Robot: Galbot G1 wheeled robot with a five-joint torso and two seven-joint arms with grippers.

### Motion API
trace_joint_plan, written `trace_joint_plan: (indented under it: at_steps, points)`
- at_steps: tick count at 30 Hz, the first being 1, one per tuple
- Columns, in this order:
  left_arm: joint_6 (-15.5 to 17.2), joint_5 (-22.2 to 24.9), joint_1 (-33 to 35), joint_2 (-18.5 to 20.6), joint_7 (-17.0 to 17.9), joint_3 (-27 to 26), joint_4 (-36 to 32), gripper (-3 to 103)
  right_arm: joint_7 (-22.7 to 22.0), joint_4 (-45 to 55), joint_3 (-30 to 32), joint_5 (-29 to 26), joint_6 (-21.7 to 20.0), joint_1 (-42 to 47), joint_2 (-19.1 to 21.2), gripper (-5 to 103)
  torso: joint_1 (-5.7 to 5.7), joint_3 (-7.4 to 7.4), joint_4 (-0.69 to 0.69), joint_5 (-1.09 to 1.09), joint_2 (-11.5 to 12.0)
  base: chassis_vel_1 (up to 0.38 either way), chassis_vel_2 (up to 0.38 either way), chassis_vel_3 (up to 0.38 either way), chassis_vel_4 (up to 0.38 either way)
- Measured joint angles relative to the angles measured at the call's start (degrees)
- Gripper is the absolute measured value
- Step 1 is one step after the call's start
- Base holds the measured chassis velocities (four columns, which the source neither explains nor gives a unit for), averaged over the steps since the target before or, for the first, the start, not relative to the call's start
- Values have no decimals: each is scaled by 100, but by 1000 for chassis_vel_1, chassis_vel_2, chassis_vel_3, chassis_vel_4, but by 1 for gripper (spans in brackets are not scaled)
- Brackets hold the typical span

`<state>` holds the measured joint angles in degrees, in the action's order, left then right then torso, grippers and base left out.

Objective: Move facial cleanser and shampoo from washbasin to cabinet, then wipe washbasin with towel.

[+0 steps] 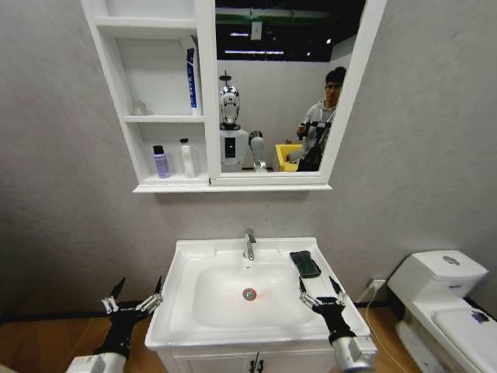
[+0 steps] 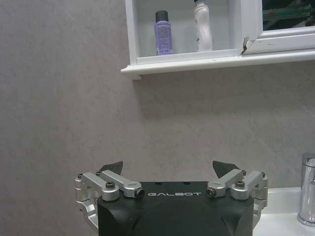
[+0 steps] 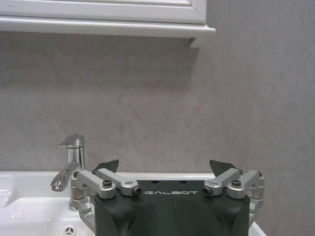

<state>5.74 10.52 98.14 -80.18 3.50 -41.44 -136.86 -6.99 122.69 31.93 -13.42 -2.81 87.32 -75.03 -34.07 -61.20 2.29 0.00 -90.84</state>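
Observation:
The white washbasin [image 1: 180, 315] holds a chrome tap [image 1: 249, 244] and a red-ringed drain [image 1: 249, 294]. A folded dark towel [image 1: 305, 263] lies on its rim, right of the tap. Above hangs the cabinet [image 1: 165, 186]. On its lowest shelf stand a purple bottle [image 1: 161, 162] with a dark cap and a white bottle [image 1: 187, 158]; which is the shampoo and which the facial cleanser I cannot tell. My left gripper [image 1: 138, 287] hovers open beside the basin's left edge. Over the basin's right front, just short of the towel, my right gripper [image 1: 318, 286] is open and holds nothing.
A white toilet [image 1: 446, 299] stands at the right. A blue-and-white tube [image 1: 191, 78] leans on the cabinet's middle shelf. The mirror [image 1: 283, 85] reflects the robot and a person. Vanity doors [image 1: 256, 362] sit under the basin, with wooden floor [image 1: 46, 346] at the left.

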Motion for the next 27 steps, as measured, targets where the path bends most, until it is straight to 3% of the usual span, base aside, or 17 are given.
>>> trace_joint_plan:
  at_steps: [5, 7, 9, 13, 20, 27]
  points:
    - [1, -9, 1, -4, 0, 0, 6, 100, -69, -362, 24, -667, -601, -688, 242, 100, 0, 0, -1, 0, 0, 0, 0, 0, 0]
    - [1, -17, 5, -6, 0, 2, 9, 100, -177, -904, -9, -1304, -1151, -1437, 537, 100, 0, 0, -1, 1, 0, 0, 0, 0, 0]
    - [0, -20, 7, -7, 0, 4, 10, 100, -181, -1280, -66, -1489, -1382, -1870, 715, 100, -1, -1, -3, 1, 0, 0, 0, 0, 0]
    - [-4, -25, 11, -9, -2, 7, 13, 100, 6, -2152, -235, -1528, -1530, -2595, 978, 100, -1, -1, -1, 1, 1, 0, 0, 0, 0]
    - [-12, -31, 14, -11, -3, 9, 15, 100, 390, -3451, -476, -1476, -1586, -3328, 1069, 100, -1, 0, 0, 1, 1, 0, 0, 0, 0]
    - [-18, -35, 17, -13, -2, 13, 17, 100, 677, -4376, -777, -1474, -1329, -3806, 1172, 100, -1, 0, 0, 0, 1, 0, 0, 0, 0]
